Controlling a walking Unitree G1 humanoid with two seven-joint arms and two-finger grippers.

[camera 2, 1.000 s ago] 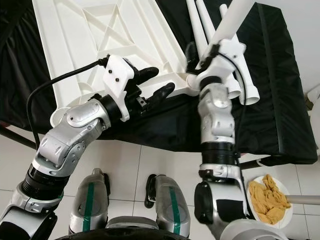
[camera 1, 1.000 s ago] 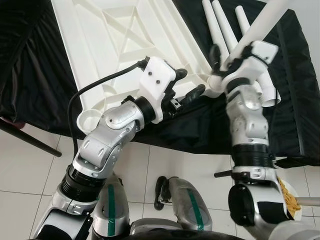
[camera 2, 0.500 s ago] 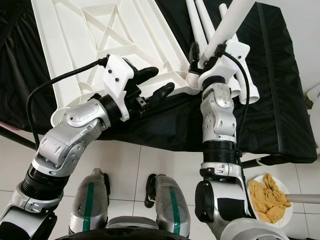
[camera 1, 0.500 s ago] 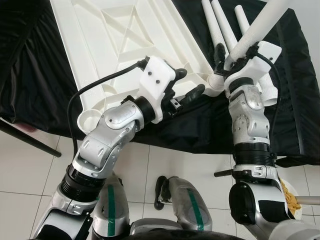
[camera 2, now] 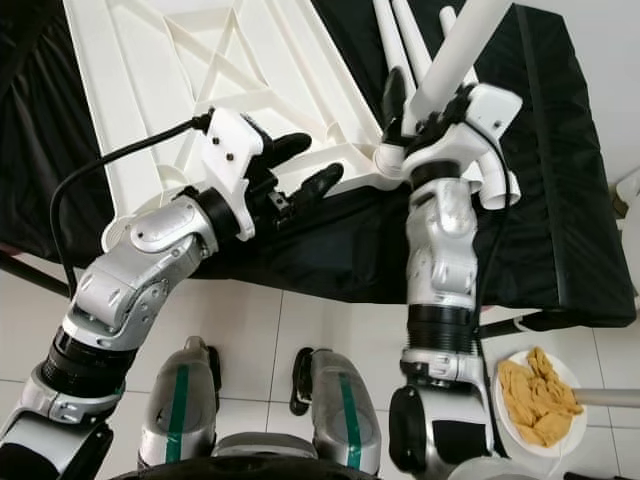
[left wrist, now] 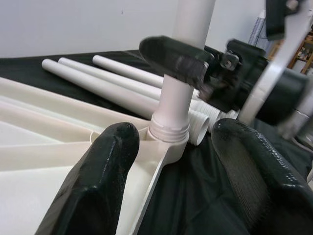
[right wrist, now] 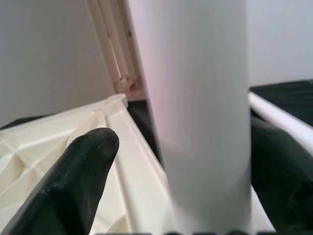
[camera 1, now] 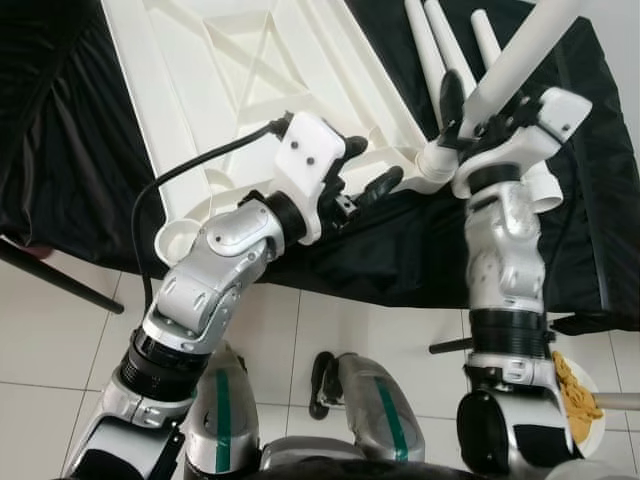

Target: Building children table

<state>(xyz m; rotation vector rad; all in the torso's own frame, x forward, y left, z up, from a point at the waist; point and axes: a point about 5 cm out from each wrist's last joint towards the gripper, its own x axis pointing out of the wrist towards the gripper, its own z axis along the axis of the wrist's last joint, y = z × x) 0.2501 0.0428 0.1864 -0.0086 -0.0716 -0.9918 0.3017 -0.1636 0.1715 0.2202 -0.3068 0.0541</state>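
Black cloth (camera 1: 400, 250), upturned tabletop (camera 1: 230, 90), right pincer (camera 2: 425, 105) open around upright leg (camera 1: 515, 65) in corner socket, left pincer (camera 1: 365, 170) agape beside.

Left arm: bent at the elbow, reaching forward; left gripper (camera 1: 362, 172) with fingers spread apart (nothing between them)
Right arm: raised upright; right gripper (camera 2: 425, 108) with fingers open around a white tube

Upright table leg (camera 1: 520, 55) cut off at top, tabletop (camera 1: 200, 80) cropped
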